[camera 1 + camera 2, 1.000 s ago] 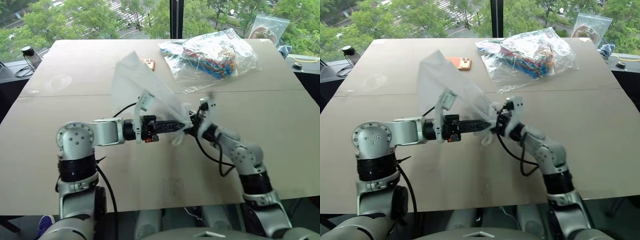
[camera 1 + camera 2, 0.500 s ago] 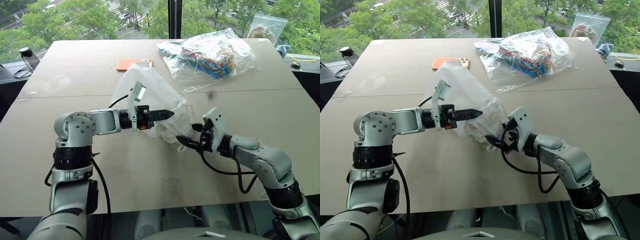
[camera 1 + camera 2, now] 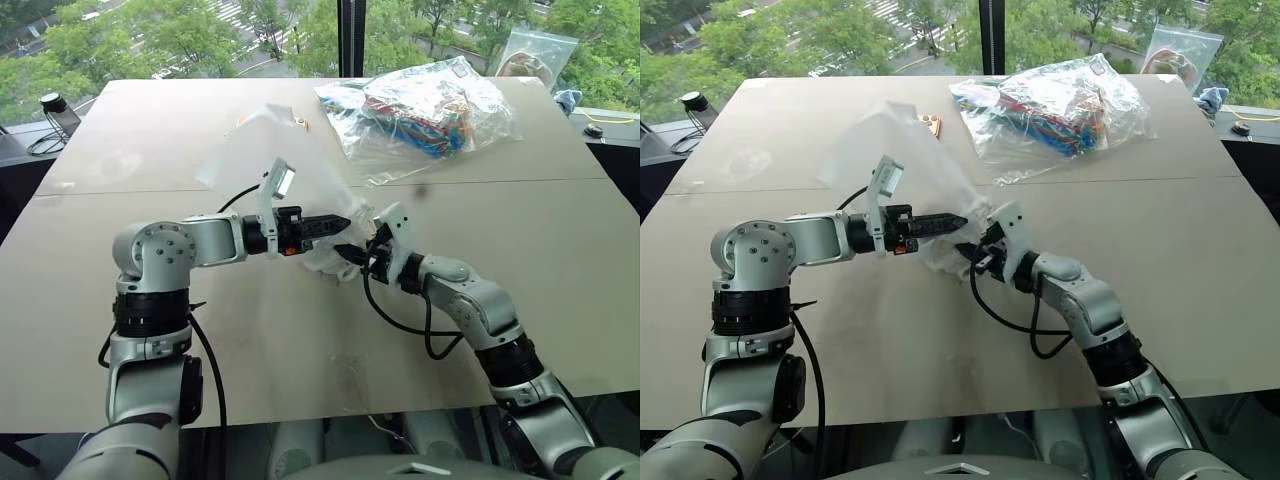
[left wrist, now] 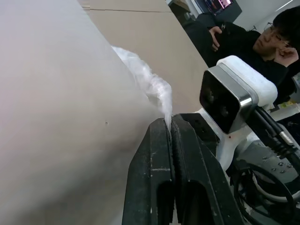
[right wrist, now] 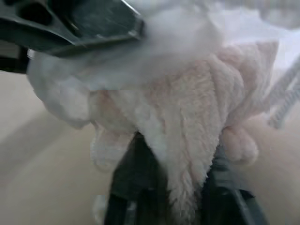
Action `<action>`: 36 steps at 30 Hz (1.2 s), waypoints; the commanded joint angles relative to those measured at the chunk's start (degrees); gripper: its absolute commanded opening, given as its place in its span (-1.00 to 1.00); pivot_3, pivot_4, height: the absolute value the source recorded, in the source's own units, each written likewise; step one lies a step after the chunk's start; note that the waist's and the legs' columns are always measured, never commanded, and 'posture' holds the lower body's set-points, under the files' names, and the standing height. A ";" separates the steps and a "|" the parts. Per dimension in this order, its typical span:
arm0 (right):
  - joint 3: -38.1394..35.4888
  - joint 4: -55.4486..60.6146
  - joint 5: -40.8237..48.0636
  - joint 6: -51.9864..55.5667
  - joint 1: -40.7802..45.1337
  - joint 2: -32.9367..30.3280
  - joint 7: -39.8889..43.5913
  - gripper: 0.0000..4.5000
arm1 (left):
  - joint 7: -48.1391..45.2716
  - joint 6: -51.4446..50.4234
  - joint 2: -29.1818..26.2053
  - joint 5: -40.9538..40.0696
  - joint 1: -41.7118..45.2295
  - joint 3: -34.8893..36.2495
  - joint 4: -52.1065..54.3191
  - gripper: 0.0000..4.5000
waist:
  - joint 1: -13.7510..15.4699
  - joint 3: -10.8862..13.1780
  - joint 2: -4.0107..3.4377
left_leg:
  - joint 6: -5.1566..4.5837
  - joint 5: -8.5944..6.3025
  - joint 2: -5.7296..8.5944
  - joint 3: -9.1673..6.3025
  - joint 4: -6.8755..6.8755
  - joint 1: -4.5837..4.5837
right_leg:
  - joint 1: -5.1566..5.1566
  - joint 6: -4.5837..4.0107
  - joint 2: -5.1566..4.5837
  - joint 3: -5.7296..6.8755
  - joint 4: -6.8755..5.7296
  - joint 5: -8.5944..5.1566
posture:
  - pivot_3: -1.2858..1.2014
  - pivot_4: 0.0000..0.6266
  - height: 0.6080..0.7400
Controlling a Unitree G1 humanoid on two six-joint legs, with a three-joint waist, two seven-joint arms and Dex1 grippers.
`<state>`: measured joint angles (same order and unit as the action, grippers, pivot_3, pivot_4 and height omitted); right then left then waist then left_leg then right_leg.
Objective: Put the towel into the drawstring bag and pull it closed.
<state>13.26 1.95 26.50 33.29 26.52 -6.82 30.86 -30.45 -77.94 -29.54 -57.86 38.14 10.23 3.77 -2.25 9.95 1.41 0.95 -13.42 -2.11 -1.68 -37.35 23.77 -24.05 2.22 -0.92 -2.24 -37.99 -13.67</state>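
Over the middle of the pale surface (image 3: 150, 330), left gripper (image 3: 340, 222) level, jaws clamped tight on the thin rim of the drawstring bag (image 3: 262, 150), white fabric billowing up and away toward 11 o'clock. Meeting it from 4 o'clock, right gripper (image 3: 350, 254), jaws narrowed onto a fold of the towel (image 5: 187, 136), fuzzy ribbed off-white cloth bulging between the fingers (image 5: 133, 178) in the right wrist view. Towel bundle hanging at the bag's mouth, just under the left gripper's tips, partly veiled by the sheer fabric; how far inside, impossible to tell. At 1 o'clock, well apart, clear plastic bag (image 3: 430, 105) of colourful items. At 12 o'clock, orange phone (image 3: 932, 123) peeking past the bag.
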 commanded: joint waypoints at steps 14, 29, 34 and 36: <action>-21.06 -19.33 18.47 -8.76 14.04 16.87 9.21 -0.96 | 17.03 -7.18 1.06 -38.09 -6.11 6.72 4.15 -1.00 | 0.18 0.00 0.00 | 0.00 0.00 -0.01 -0.17 -0.03 -0.04 | 0.03 -0.01 -0.13 0.01 -0.07 0.02 | 0.03 -0.52 1.00; -0.52 12.02 -7.10 -2.91 -6.33 -7.89 3.77 0.38 | 24.56 8.45 -6.17 -41.12 -3.98 -2.16 -2.34 -1.00 | 1.34 0.00 -0.02 | 0.01 0.01 0.08 -0.02 -0.04 -0.02 | 0.02 -0.01 -0.06 0.04 -0.06 0.01 | 0.03 -0.52 1.00; -2.62 24.77 -4.83 4.16 -10.00 -14.20 2.82 0.38 | 16.82 7.26 -6.93 -32.96 -0.95 -2.93 -6.77 -1.00 | 1.14 0.00 -0.03 | 0.01 0.00 0.02 -0.02 -0.03 -0.08 | 0.03 -0.02 0.05 0.01 -0.07 -0.01 | 0.03 -0.52 1.00; -4.90 27.95 -3.89 6.38 -10.58 -15.68 1.78 0.38 | 13.89 6.51 -7.47 -30.82 -0.09 -2.83 -7.94 -1.00 | 1.03 0.00 -0.02 | 0.01 0.00 0.01 -0.02 -0.03 -0.07 | 0.02 -0.02 0.05 0.00 -0.06 -0.01 | 0.03 -0.52 1.00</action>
<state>11.06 25.46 21.20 38.46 15.74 -21.86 33.49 -13.73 -70.98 -35.84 -89.77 36.60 6.44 -4.14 -1.22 9.95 1.39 0.95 -13.42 -2.10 -1.69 -37.38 23.70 -24.03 2.20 -0.88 -2.23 -38.05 -13.68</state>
